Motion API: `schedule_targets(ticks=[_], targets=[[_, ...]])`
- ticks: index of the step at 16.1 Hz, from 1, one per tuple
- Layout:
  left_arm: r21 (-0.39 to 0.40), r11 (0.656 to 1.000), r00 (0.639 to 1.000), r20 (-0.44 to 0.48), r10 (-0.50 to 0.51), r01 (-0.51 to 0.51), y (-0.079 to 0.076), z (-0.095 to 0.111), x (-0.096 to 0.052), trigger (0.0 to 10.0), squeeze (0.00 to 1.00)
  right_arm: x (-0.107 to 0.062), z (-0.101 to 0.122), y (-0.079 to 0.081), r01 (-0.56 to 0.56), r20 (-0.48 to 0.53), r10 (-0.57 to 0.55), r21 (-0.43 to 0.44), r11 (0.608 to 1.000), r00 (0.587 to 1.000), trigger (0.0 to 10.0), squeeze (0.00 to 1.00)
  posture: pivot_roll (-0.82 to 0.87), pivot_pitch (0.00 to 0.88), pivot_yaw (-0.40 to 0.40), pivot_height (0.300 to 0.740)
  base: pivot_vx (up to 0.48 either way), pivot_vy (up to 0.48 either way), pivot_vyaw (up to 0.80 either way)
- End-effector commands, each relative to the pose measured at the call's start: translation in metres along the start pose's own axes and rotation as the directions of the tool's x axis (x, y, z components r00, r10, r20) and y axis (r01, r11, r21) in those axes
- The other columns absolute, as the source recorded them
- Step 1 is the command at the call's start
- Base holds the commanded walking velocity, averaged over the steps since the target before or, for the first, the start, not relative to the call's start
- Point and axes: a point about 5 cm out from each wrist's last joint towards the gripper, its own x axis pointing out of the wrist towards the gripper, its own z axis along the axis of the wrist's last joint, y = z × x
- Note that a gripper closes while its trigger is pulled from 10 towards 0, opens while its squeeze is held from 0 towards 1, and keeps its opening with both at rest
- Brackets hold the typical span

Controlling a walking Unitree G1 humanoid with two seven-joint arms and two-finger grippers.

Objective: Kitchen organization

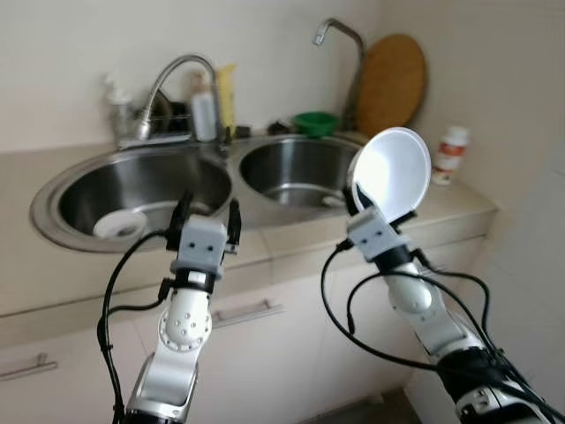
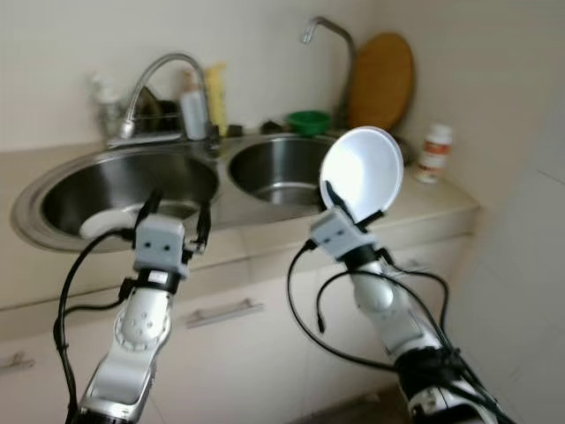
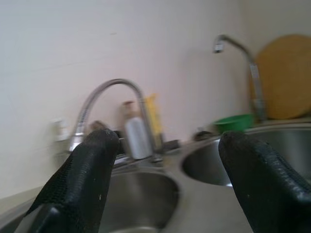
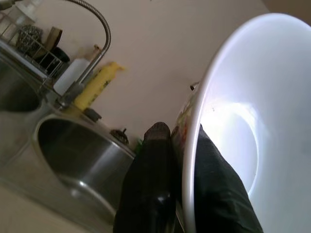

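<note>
My right gripper (image 1: 353, 199) is shut on the rim of a white bowl (image 1: 393, 170), held on edge in the air over the counter's front, beside the right sink basin (image 1: 296, 168). In the right wrist view the bowl (image 4: 252, 126) is pinched between the two black fingers (image 4: 155, 160). My left gripper (image 1: 208, 212) stands open in front of the left sink basin (image 1: 132, 190), with nothing between its fingers (image 3: 92, 170). A white dish (image 1: 119, 226) lies in the left basin.
A curved tap (image 1: 172, 84), bottles (image 1: 205, 110) and a yellow bottle (image 1: 227, 93) stand behind the sinks. A green bowl (image 1: 315, 122), a second tap (image 1: 340, 40) and a round wooden board (image 1: 390, 81) are at the back right. A small white bottle (image 1: 451, 155) stands by the right wall. Drawers (image 1: 247, 311) lie below.
</note>
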Motion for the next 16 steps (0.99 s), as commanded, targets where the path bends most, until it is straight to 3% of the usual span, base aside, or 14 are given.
schedule_targets(ticks=[1,6,14,16], targets=[[0.025,0.999,1.0,0.005,0.029,-0.029,0.011,0.001,0.0,10.0,0.0,0.009,0.012,0.006,-0.015,0.052,0.014,0.011,1.0,0.999,0.0,0.0,0.05,0.0,-0.036,0.74,0.281,0.0,0.8],[0.026,0.999,1.0,0.006,0.028,-0.029,0.012,0.001,0.001,10.0,0.0,0.009,0.012,0.004,0.012,0.043,-0.014,0.048,0.999,0.999,0.0,0.0,0.05,0.0,-0.034,0.74,0.282,0.0,0.72],[0.029,0.999,1.0,0.008,0.025,-0.025,0.012,0.001,0.001,10.0,0.0,0.02,0.006,0.0,0.054,-0.039,-0.049,0.166,0.985,0.998,0.0,0.0,0.05,0.0,-0.033,0.74,0.284,0.0,0.0],[0.031,0.999,1.0,0.01,0.025,-0.026,0.012,0.001,0.002,10.0,0.0,0.027,0.002,0.0,0.066,-0.094,-0.044,0.247,0.967,0.995,0.0,0.0,0.06,0.0,-0.035,0.74,0.279,0.0,0.0]])
